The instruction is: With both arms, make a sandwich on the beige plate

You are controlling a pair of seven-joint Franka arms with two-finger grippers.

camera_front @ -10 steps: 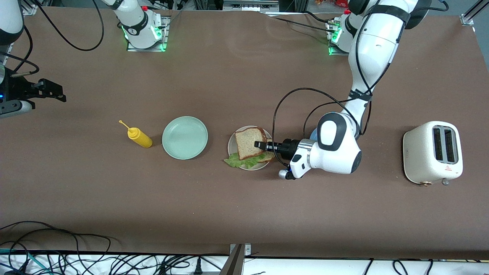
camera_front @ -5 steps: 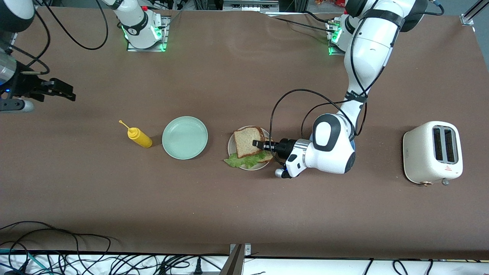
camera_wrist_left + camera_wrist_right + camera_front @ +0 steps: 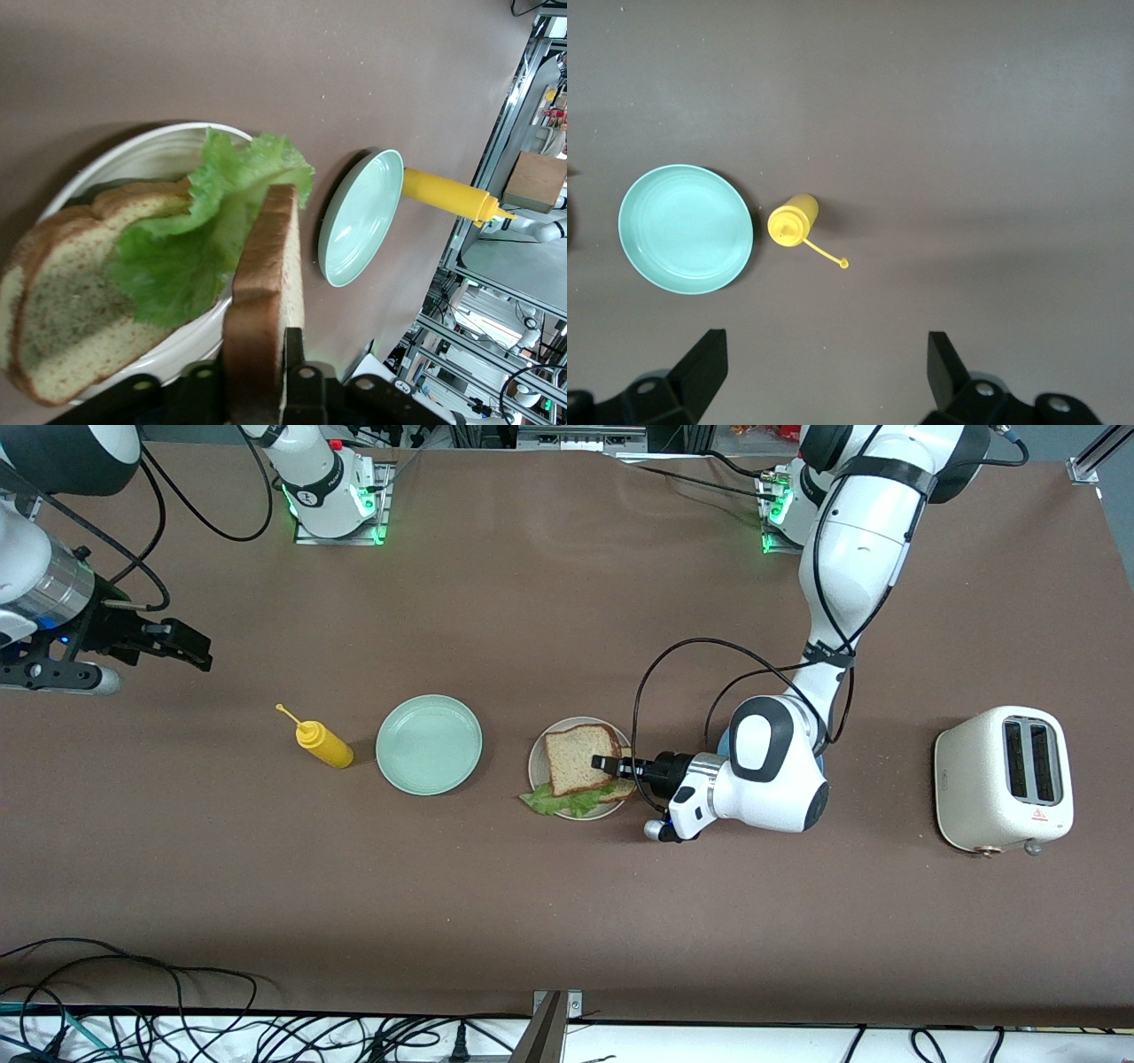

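Brown covering ran over the whole table (image 3: 567, 886). Your left arm (image 3: 850, 558) reached from its base down to the middle of it, and your right arm (image 3: 53, 576) waited at its own end. The white toaster (image 3: 1005, 779) stood well apart, at the left arm's end.

Next in size, the mint green plate (image 3: 429, 744) lay bare beside the beige plate (image 3: 535, 766), which carried the sandwich (image 3: 580, 771): a bottom slice (image 3: 62, 301), the lettuce (image 3: 567, 803) spilling over the rim toward the front camera, and the top slice (image 3: 580, 757) over both. A yellow squeeze bottle (image 3: 323, 744) stood beside the mint plate.

Your left gripper (image 3: 602, 763) was raised over the plate with the top slice's crust in it. You could not tell whether it gripped firmly or was letting go. Your right gripper (image 3: 824, 363) hung wide apart and empty over bare table near the bottle.

By my judgement you were setting down the last slice. To do it well, you needed the slice flat and square over the bottom one before release, then a level pull straight back off the plate, so nothing dragged the bread or the lettuce askew.
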